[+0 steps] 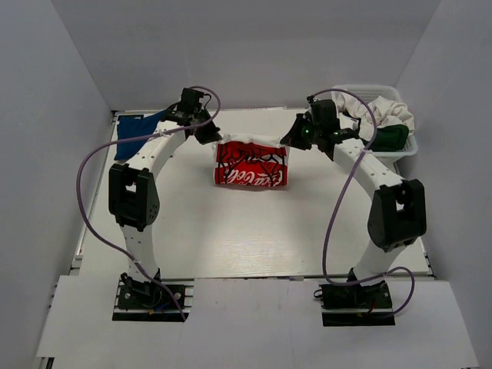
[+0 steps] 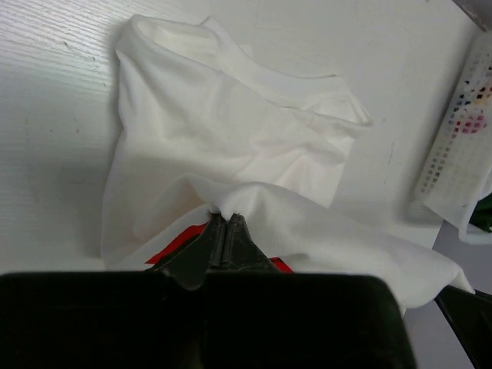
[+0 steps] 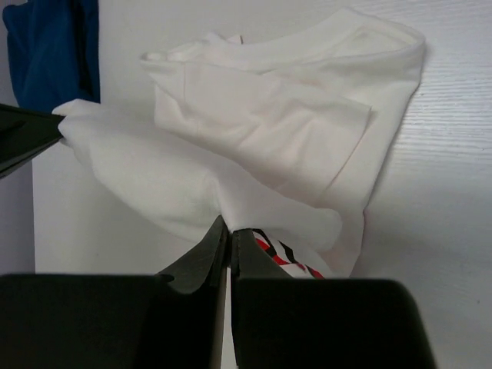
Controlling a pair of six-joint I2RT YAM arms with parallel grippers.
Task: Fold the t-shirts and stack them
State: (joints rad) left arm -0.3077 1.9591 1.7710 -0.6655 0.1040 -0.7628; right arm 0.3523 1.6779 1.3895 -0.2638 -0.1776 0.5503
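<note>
- Your left end effector point(image 1: 206, 132) is clamped on the far-left corner of the white Coca-Cola t-shirt point(image 1: 251, 163). The left wrist view shows its 2 fingers pressed together with white cloth pinched at their tips.
- Your right end effector point(image 1: 294, 137) is closed on the far-right corner of that shirt. The right wrist view shows a fold of white cloth caught between its 2 fingers.
- The shirt is strung between the 2 end effectors, with its red print facing the overhead camera. Both wrist views show the rest of it lying rumpled on the tabletop point(image 1: 246, 231).
- From overhead, you cannot tell whether the near edge of the red panel touches the tabletop.
- A royal blue t-shirt point(image 1: 132, 131) lies well to the left of the white shirt, partly behind your left arm.
- A white lattice basket point(image 1: 350, 89) stands to the right of the white shirt, beyond your right end effector.
- That basket holds a dark green t-shirt point(image 1: 392, 137), with a white cloth bundle point(image 1: 388, 114) piled above it.
</note>
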